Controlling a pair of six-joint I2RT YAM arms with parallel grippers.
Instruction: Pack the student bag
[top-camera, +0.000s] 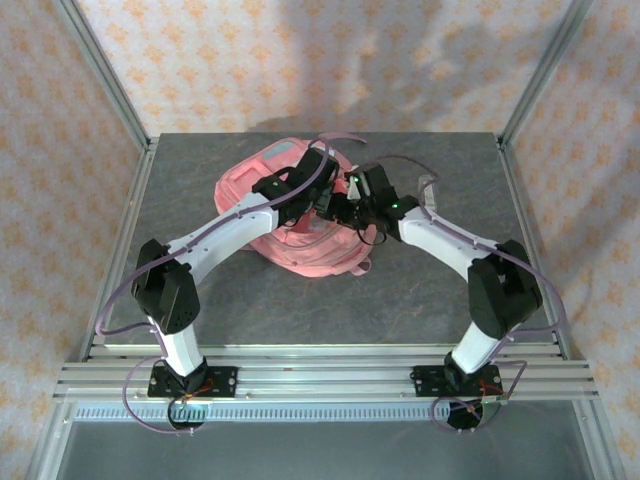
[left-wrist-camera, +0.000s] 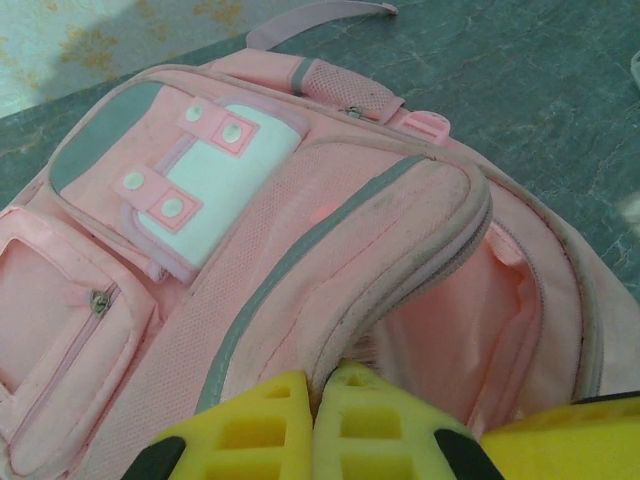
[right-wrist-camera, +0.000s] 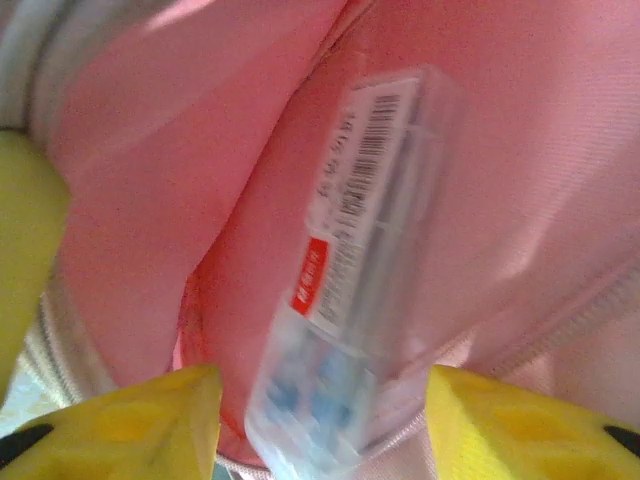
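Observation:
The student bag is a pink backpack lying flat at the middle of the table, its main compartment unzipped. My left gripper is shut on the zipper rim of the bag and holds the mouth lifted. My right gripper is open at that mouth. A clear plastic box of pens with a barcode label lies between its yellow fingers, with gaps on both sides, most of it inside the pink lining. From above, both grippers meet over the bag's right side.
Grey table with metal frame posts at the corners and patterned cloth walls behind. A bag strap trails toward the back. The left gripper's yellow finger shows at the right wrist view's left edge.

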